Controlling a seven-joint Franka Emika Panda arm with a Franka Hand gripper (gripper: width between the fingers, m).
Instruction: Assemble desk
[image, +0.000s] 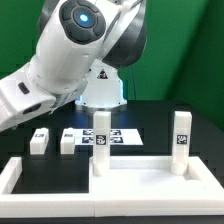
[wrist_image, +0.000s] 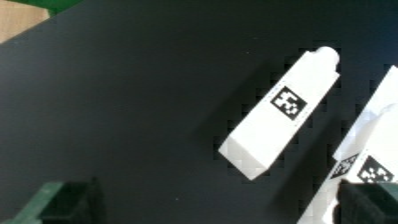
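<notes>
The desk top (image: 140, 166) is a white tray lying at the front of the table. Two white legs stand upright on it, one (image: 100, 138) at its left and one (image: 181, 134) at its right. Two more tagged legs (image: 39, 140) (image: 68, 141) rest on the black table to the left. In the wrist view, two white legs (wrist_image: 285, 108) (wrist_image: 375, 140) lie ahead of my gripper (wrist_image: 214, 208). Its dark fingers (wrist_image: 63, 205) stand wide apart with only black table between them. It is open and empty. In the exterior view the gripper is off the left edge.
The marker board (image: 118, 139) lies flat behind the desk top. A long low white border frame (image: 18, 178) runs along the front and left of the table. The arm's white body (image: 70, 50) hangs over the exterior view's upper left.
</notes>
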